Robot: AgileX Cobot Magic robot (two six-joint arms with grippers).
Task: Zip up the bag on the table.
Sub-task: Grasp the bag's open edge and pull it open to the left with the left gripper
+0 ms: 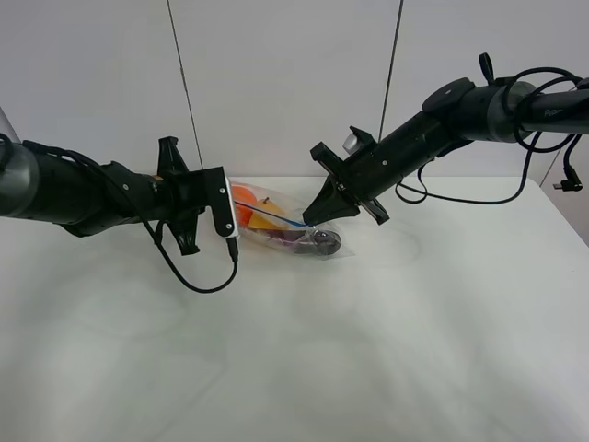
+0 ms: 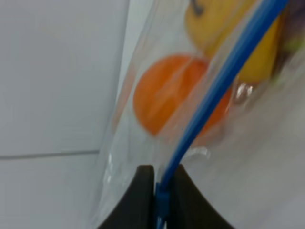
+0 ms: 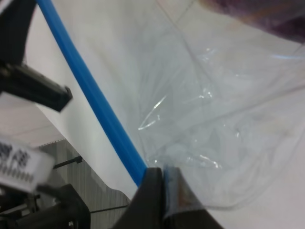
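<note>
Seemingly left pincer [image 2: 159,183] and right pincer [image 3: 164,179] each clamp the blue strip [image 2: 214,95] of the bag [image 1: 281,235].

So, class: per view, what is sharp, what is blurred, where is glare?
Exterior high: soft even light, sharp, faint shadows on the table. Left wrist: orange fruit and blue zipper strip blurred. Right wrist: strip sharper, small glints on the bag, background gear soft.

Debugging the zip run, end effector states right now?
Left end effector: closed on the blue zipper strip of the bag.
Right end effector: closed on the same strip.
</note>
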